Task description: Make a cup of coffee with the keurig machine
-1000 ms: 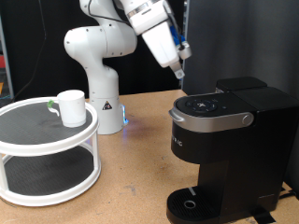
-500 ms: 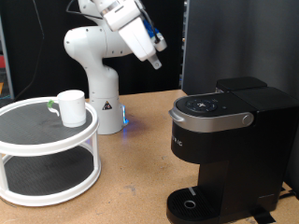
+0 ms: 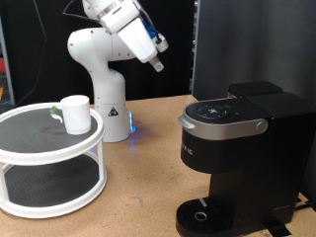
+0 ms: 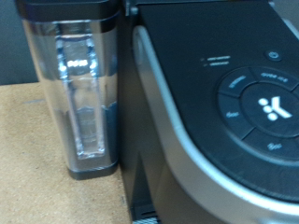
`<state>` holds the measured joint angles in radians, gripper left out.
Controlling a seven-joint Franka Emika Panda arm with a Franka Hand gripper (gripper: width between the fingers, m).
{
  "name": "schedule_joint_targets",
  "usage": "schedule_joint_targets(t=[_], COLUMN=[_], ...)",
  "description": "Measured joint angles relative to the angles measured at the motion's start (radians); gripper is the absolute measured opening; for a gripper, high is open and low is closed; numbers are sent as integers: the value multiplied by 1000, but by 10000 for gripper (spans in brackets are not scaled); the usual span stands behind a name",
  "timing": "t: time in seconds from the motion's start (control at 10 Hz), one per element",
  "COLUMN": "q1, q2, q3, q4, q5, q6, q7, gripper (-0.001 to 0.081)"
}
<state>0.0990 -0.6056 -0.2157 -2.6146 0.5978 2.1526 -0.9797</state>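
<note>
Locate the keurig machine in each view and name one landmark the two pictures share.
Exterior view: keurig machine fills the lower right, lid shut.
Wrist view: its black top fills the right side, beside a clear water tank.
Shared landmark: the round button panel on top.

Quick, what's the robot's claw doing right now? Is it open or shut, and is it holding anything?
Claw: up in the air between the cup and the keurig machine, touching neither. Nothing shows between its fingers. Open or shut: cannot be told.

The keurig machine [image 3: 240, 158] is matt black plastic with silver trim; its tank [image 4: 82, 103] is clear plastic. The cup [image 3: 75, 114] looks smooth white. The table [image 3: 138, 188] is speckled brown board.
</note>
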Motion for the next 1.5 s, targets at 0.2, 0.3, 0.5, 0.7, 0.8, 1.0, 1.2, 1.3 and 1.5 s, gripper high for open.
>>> schedule_joint_targets(t=[0.2, 0.3, 0.5, 0.7, 0.8, 1.0, 1.2, 1.3, 1.5], q1=[-12, -22, -55, -71, -73, -119, -201, -234, -252], q2=[-47, -69, -112, -138, -144, -184, -228, -245, -265], q3=[-57, -86, -128, -132, -133, -136, -143, -159, -171], q4=[-25, -30, -37, -47, -62, -116, -156, -162, -164], q5=[-33, -66, -132, -146, -116, -120, -166, -183, -188], q6=[-115, -181, -285, -306, -243, -180, -195, -231, -259], q7=[-80, -117, -148, -148, -150, -132, -123, -126, -128], gripper=[1, 1, 1, 1, 1, 1, 1, 1, 1])
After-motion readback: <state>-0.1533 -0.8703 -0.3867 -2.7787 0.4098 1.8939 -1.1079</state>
